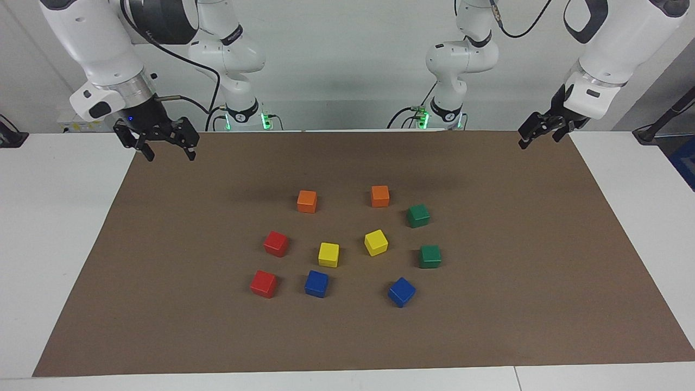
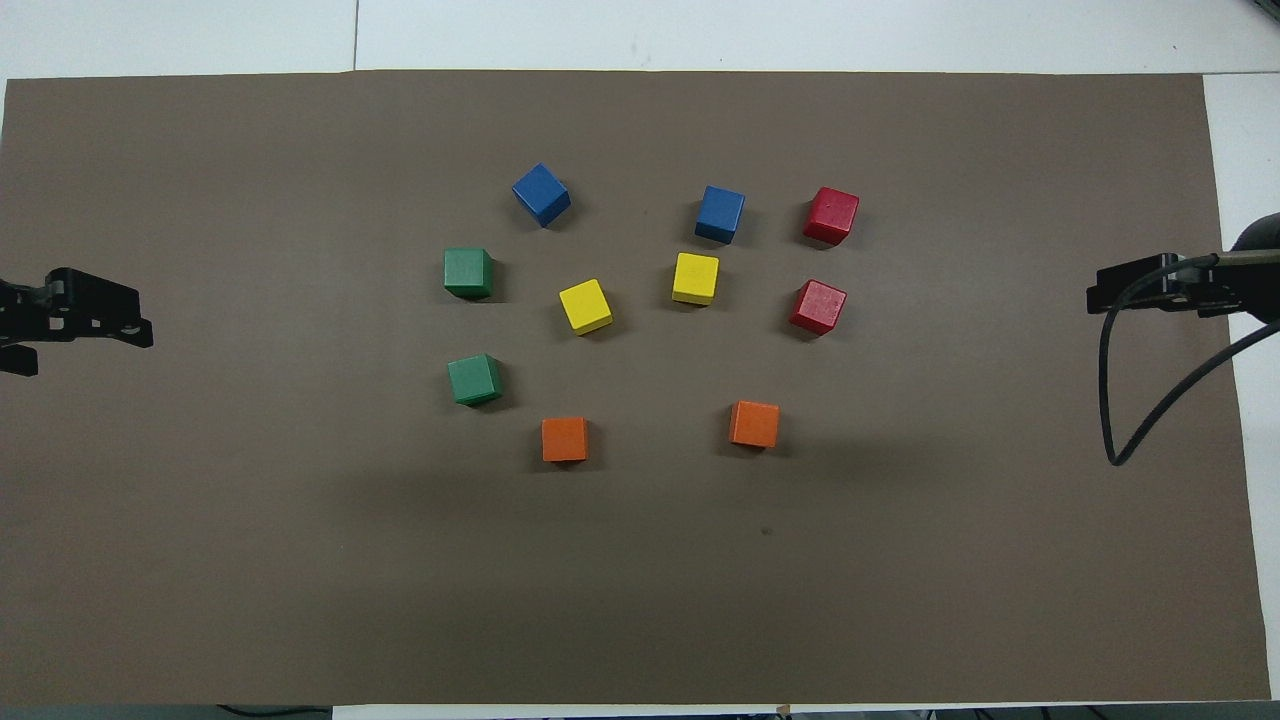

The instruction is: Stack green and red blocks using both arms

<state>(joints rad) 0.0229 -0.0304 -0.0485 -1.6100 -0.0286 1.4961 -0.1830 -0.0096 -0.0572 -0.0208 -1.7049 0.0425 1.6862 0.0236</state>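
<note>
Two green blocks lie on the brown mat toward the left arm's end, one [image 1: 418,215] [image 2: 474,379] nearer the robots than the other [image 1: 429,256] [image 2: 467,272]. Two red blocks lie toward the right arm's end, one [image 1: 276,243] [image 2: 818,306] nearer the robots than the other [image 1: 263,283] [image 2: 831,215]. All four stand apart, none stacked. My right gripper [image 1: 170,155] [image 2: 1150,285] hangs open and empty over the middle of the mat's edge at its own end. My left gripper [image 1: 537,134] [image 2: 80,340] hangs open and empty over the middle of the mat's edge at the left arm's end. Both arms wait.
Two orange cubes [image 1: 307,201] [image 1: 380,196] lie nearest the robots. Two yellow cubes [image 1: 328,254] [image 1: 376,242] sit in the middle of the cluster. Two blue cubes [image 1: 316,283] [image 1: 402,291] lie farthest. The brown mat [image 1: 516,304] covers the white table.
</note>
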